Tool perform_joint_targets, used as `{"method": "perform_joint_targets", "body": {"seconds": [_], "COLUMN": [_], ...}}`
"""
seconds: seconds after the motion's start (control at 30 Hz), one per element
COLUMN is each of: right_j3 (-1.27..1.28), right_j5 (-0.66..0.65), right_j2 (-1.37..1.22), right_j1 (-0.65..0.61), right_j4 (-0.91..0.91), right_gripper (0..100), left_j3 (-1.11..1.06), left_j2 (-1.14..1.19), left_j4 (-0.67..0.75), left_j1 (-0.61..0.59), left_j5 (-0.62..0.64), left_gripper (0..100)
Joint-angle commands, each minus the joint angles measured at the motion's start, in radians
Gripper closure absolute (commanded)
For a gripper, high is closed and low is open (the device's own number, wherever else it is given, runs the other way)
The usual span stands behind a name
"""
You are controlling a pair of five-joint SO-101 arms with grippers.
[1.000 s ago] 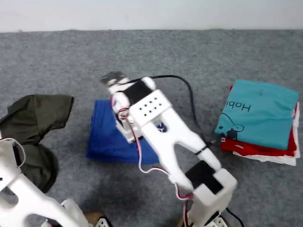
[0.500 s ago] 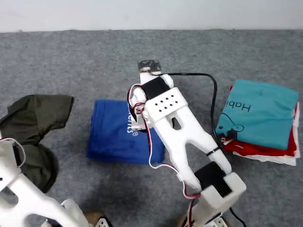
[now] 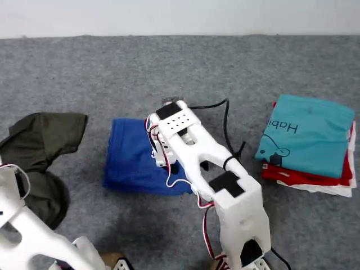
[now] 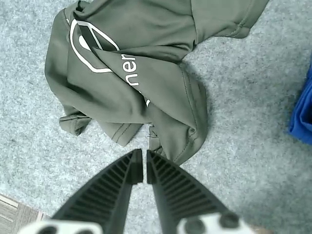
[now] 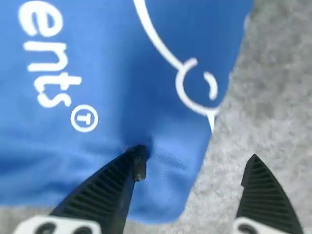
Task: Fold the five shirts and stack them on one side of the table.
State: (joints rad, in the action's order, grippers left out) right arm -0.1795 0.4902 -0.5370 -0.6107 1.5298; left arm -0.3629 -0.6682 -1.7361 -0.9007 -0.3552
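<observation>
High view, table: we record a grey carpet-like table surface [image 3: 225,73] carrying all the garments.
High view, stack: a folded teal shirt with dark print [image 3: 306,132] tops a pile at the table's right side. Beneath it are a red shirt [image 3: 298,175] and, at the bottom, a white shirt [image 3: 326,189].
High view, blue shirt: a folded blue shirt with white print [image 3: 126,160] lies mid-table, well apart from the pile. The white right arm [image 3: 197,149] hangs over its right edge.
High view, olive shirt: a crumpled olive-green shirt [image 3: 39,140] lies unfolded at the left, beside the white left arm [image 3: 22,225].
Left wrist view, left gripper: we find the left gripper [image 4: 144,168] with its black fingers pressed together, holding nothing. It sits above bare surface just off the olive-green shirt [image 4: 136,73] hem.
Right wrist view, right gripper: the right gripper [image 5: 197,168] is spread wide. One fingertip [image 5: 139,163] touches the blue shirt [image 5: 122,73] near its edge; the other stands over the grey surface.
</observation>
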Motion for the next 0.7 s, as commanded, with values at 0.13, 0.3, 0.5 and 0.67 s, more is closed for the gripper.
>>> {"method": "perform_joint_targets", "body": {"seconds": [0.13,0.3,0.5,0.67], "right_j3": [-0.006,-0.006,-0.009,-0.009], "right_j5": [0.006,0.003,-0.094,-0.133], "right_j2": [-0.097,-0.157,-0.162,-0.094], "right_j1": [0.005,0.01,0.013,0.047], "right_j4": [-0.068,-0.051,-0.031,0.033], "right_gripper": [77.1,89.8,98.6,98.9], "left_j3": [0.004,0.004,0.004,0.004], "left_j2": [-0.02,-0.02,-0.02,-0.02], "left_j4": [-0.008,-0.008,-0.008,-0.006], "left_j1": [-0.006,-0.006,-0.006,-0.003], "left_j5": [0.0,0.0,0.0,-0.003], "left_gripper": [98,98,98,98]}}
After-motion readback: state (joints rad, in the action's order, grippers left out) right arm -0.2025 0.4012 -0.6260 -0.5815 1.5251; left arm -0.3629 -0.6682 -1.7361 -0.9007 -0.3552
